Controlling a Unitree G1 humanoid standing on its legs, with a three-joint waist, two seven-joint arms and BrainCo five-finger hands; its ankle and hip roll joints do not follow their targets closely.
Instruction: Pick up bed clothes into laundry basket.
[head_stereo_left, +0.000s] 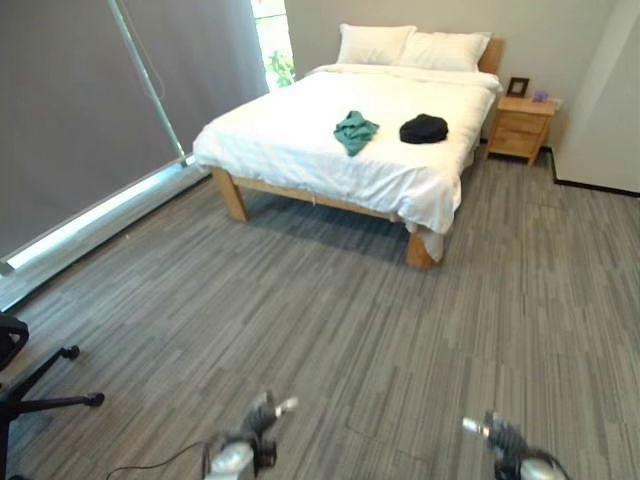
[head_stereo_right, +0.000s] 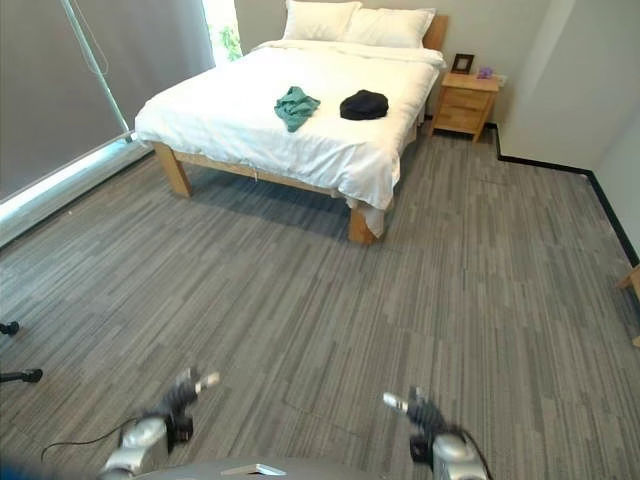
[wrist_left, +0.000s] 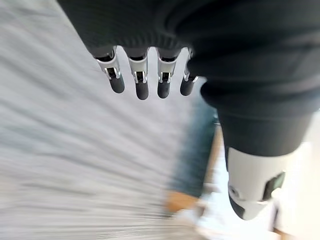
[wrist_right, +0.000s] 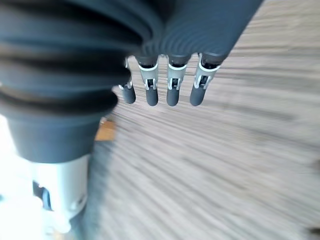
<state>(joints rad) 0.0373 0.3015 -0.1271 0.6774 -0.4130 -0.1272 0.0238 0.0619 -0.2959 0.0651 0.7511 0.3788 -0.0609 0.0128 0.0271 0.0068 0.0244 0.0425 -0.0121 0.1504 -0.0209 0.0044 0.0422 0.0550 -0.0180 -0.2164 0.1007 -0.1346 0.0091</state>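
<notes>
We're well back from the bed (head_stereo_left: 300, 140), green top (head_stereo_left: 354, 131) & black item (head_stereo_left: 424, 128) lying mid-mattress near its foot edge, left hand (wrist_left: 142, 80) & right hand (wrist_right: 160, 85) both empty w/ fingers straight, so we should walk up close before reaching, no basket seen

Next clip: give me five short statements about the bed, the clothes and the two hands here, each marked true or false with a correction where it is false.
1. A green garment and a black garment lie on the bed. True.
2. The left hand holds the green garment. False: its fingers are straight and hold nothing, over the floor.
3. The right hand is open. True.
4. The black garment lies on the floor. False: it lies on the bed, beside the green one.
5. Two pillows lie at the head of the bed. True.
</notes>
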